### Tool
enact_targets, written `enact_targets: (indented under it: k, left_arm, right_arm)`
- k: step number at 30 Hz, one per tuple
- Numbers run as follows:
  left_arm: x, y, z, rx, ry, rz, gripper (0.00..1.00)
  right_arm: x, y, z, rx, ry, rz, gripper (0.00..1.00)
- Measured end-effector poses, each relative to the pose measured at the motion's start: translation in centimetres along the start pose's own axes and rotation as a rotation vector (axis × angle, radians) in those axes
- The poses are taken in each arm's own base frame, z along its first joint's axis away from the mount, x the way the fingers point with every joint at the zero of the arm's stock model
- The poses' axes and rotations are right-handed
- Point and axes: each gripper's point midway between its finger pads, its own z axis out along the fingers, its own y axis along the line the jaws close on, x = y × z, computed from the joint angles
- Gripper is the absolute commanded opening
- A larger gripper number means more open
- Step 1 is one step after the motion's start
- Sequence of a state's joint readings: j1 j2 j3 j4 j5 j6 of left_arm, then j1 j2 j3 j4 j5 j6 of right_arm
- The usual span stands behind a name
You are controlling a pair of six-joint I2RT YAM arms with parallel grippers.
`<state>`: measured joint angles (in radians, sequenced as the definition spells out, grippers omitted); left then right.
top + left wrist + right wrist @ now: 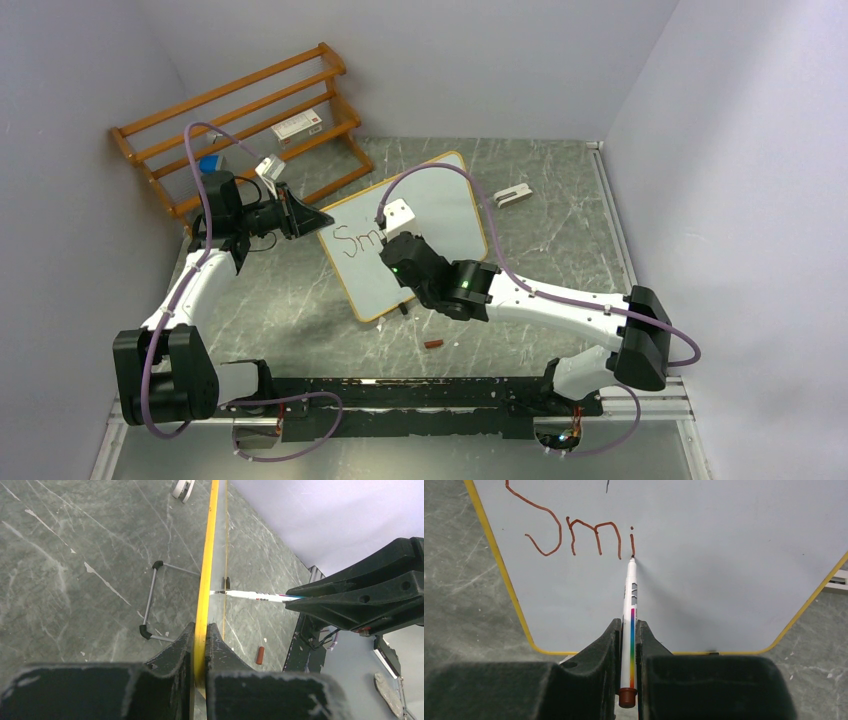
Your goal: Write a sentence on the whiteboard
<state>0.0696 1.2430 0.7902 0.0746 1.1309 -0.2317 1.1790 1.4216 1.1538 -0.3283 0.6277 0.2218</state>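
Note:
The whiteboard (445, 205) with a yellow frame stands tilted in the middle of the table. My left gripper (316, 222) is shut on its left edge, and the left wrist view shows the frame (204, 575) edge-on between the jaws of that gripper (200, 632). The sentence (574, 535) reads "Smi" in red-brown strokes, also seen from above (358, 240). My right gripper (627, 626) is shut on a white marker (630, 595) with a rainbow stripe. The marker's tip touches the board at the foot of the "i". From the left wrist the marker (250, 595) meets the board face.
An orange-brown slatted rack (250, 120) holding a small box (298, 125) stands at the back left. A red-brown marker cap (433, 344) lies in front of the board. A small white object (512, 195) lies to the board's right. The board's wire stand (150, 605) sticks out behind.

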Motion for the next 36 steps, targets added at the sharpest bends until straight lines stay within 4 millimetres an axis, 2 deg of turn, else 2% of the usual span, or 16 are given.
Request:
enact_targets:
  k: [15,26,36]
  left_arm:
    - [0.0,-0.1,0.0,0.003,0.001,0.000,0.05]
    - [0.0,-0.1,0.0,0.003,0.001,0.000,0.05]
    - [0.0,0.0,0.0,0.003,0.001,0.000,0.05]
  right_arm:
    - [-2.1,-0.7,-0.7,0.007,-0.064,0.000,0.00]
    - [-4.2,-1.2,-0.2,0.020,-0.123,0.010,0.00]
    - [-4.5,-1.3,0.9,0.032,-0.124,-0.002,0.00]
